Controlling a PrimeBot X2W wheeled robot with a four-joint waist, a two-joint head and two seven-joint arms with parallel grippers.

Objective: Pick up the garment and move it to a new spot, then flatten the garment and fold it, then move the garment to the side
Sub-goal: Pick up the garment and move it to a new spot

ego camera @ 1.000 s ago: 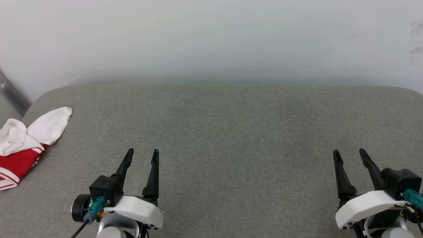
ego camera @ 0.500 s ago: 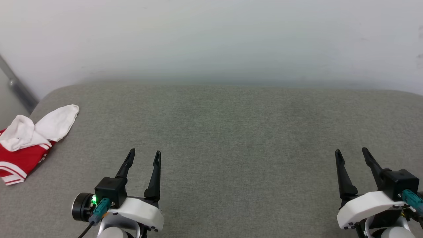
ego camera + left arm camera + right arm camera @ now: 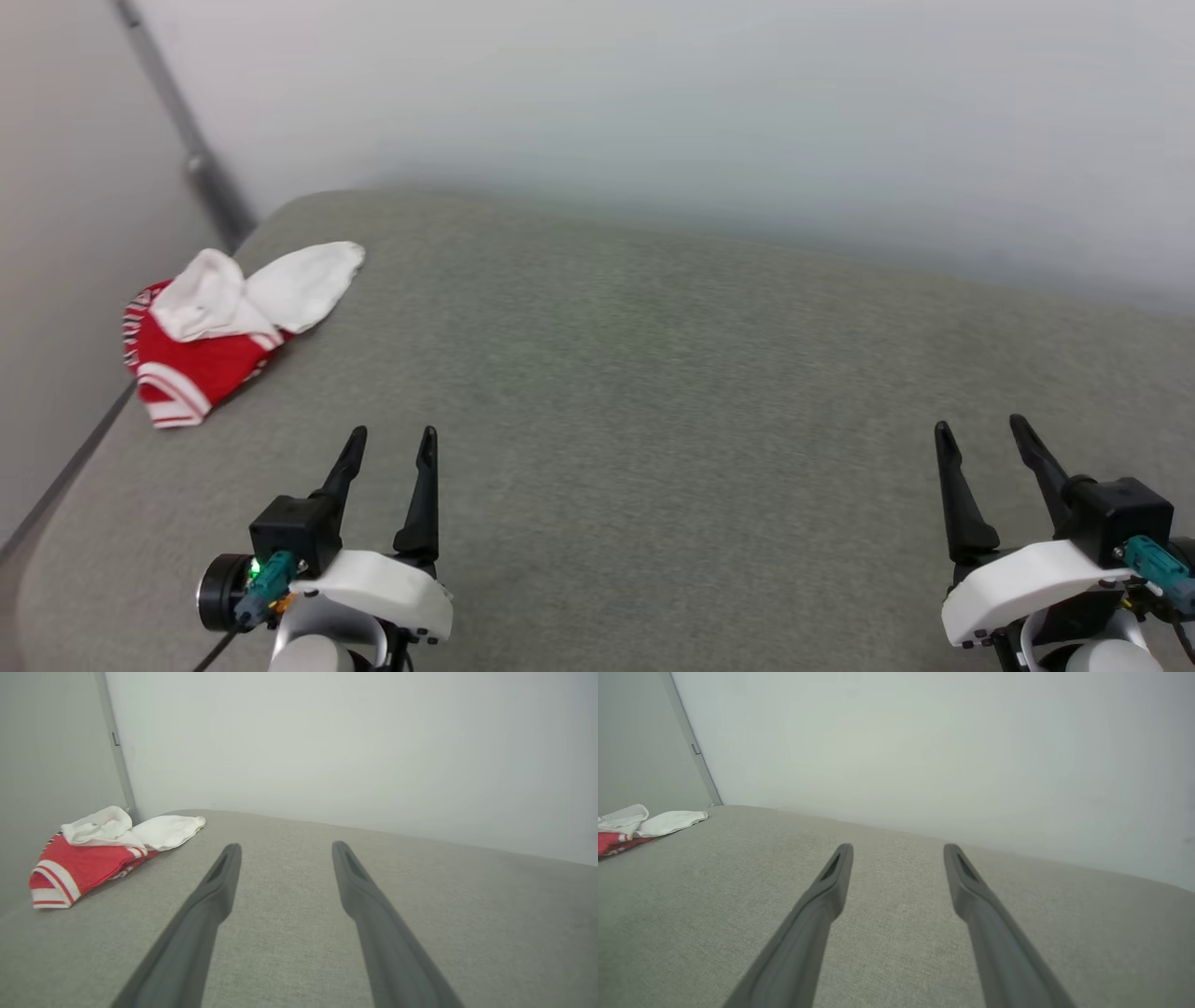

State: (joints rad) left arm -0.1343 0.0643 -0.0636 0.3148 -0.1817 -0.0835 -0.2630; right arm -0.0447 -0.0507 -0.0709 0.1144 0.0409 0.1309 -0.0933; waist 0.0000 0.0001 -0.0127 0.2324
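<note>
Garment (image 3: 201,359): one, bunched. Left end effector (image 3: 393,436), right end effector (image 3: 980,427): two, spread, empty.

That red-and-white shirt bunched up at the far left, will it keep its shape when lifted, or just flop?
Probably flops: the garment lies crumpled in soft folds, so it would likely droop from wherever it's pinched. It looks thin, so likely light. Pushed, it may bunch on the textured grey surface rather than slide.
</note>
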